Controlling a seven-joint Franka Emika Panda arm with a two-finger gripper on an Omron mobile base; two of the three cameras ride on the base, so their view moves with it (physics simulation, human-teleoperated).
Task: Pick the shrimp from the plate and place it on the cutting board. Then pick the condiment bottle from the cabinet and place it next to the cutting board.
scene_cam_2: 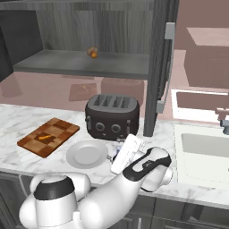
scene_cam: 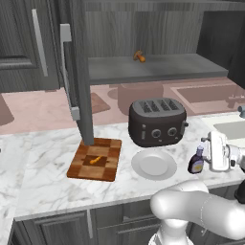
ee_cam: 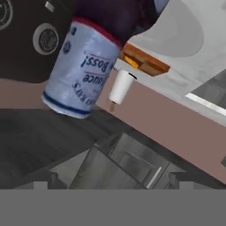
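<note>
Already I see the shrimp [scene_cam: 95, 160] on the cutting board [scene_cam: 108, 170]; condiment bottle [scene_cam: 195, 161] stands on the bench [scene_cam: 43, 182] past the plate [scene_cam: 153, 164], well apart from the board. My gripper [scene_cam: 208, 152] sits beside the bottle, jaws wide, holding nothing; bottle placement looks arguable

the marble counter [scene_cam: 43, 182] carries the cutting board [scene_cam: 81, 167], plate [scene_cam: 154, 165], toaster [scene_cam: 157, 121] and condiment bottle [scene_cam: 195, 162]

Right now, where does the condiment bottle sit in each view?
Left base view: condiment bottle at lower right, upright on the counter, right of the plate.
Right base view: mostly hidden behind the arm, just right of the plate.
Hand view: upper left, label large.
Shared landmark: the toaster behind the plate.
</note>
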